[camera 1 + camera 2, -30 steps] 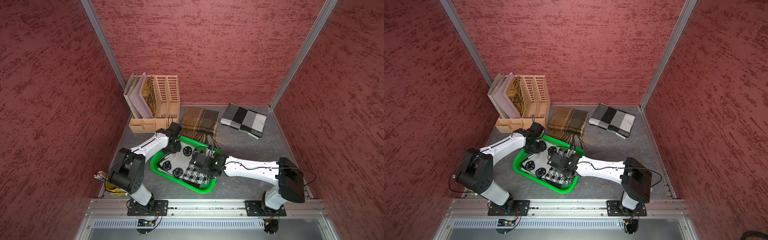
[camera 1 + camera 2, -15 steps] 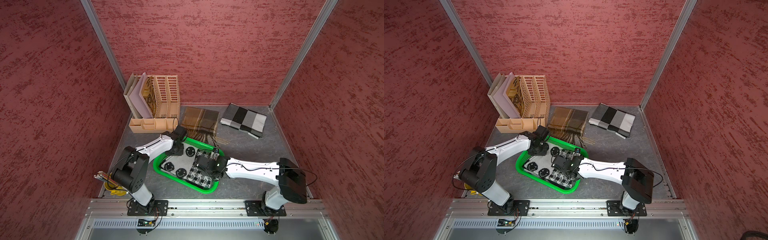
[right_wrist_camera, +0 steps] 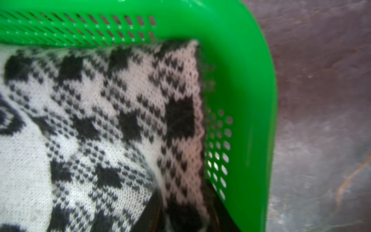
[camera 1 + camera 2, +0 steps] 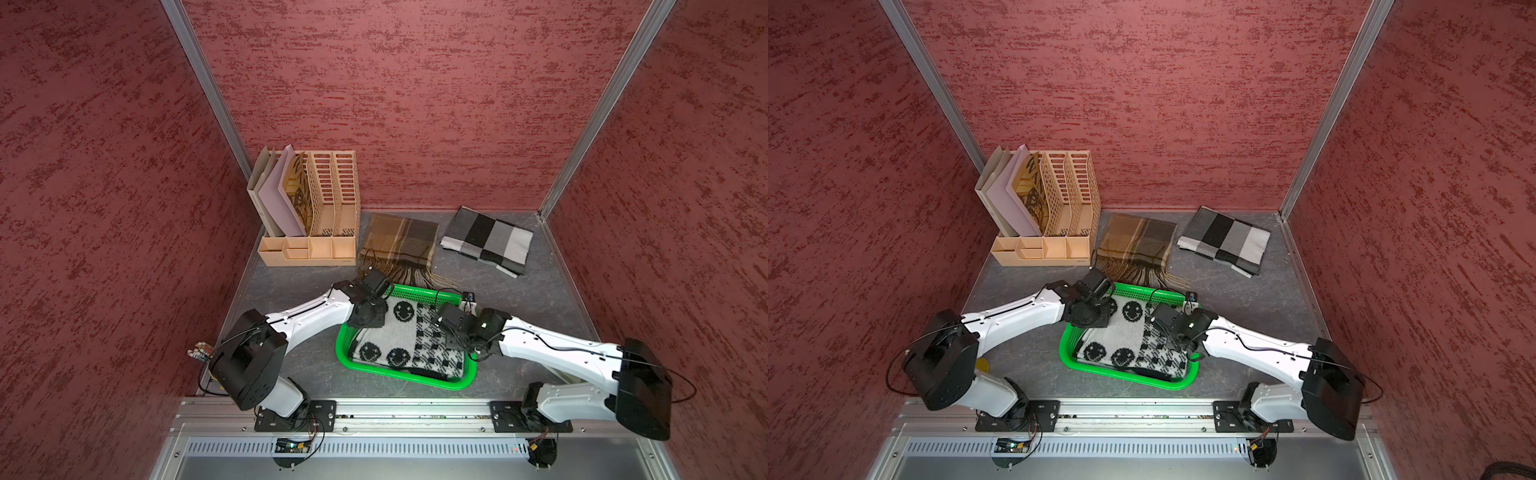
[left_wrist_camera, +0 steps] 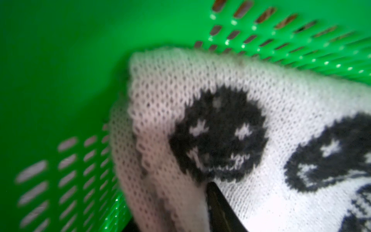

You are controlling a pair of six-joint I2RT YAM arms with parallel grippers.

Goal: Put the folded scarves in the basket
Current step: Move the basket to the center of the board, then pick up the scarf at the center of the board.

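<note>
The folded scarf (image 4: 399,332), a white knit with black smiley faces on one half and a black check on the other, is lying flat inside the basket (image 4: 341,349), filling most of its floor in both top views. The green basket is sitting on the grey bench (image 4: 519,316) between the two arms, near the front rail. The left end effector (image 4: 370,318) is reaching down into the basket's far left corner, over the smiley half. In the left wrist view its fingers (image 5: 218,209) are standing apart, with the scarf's folded edge (image 5: 170,190) running loosely through the gap beside the perforated wall (image 5: 281,40). The right end effector (image 4: 451,332) is dipping into the basket's right side over the checked half. In the right wrist view its fingers (image 3: 152,211) are likewise spread, with a strip of the scarf's edge (image 3: 180,160) lying between them, unsqueezed, right against the rounded corner of the basket (image 3: 251,100). Behind the basket, a brown plaid scarf (image 4: 399,245) is lying with its fringe nearly reaching the far rim, and a grey checked scarf (image 4: 488,241) is lying further right, well apart from the basket. A tan file organiser (image 4: 328,249) holding a few folders (image 4: 276,199) is standing in the far left corner.
</note>
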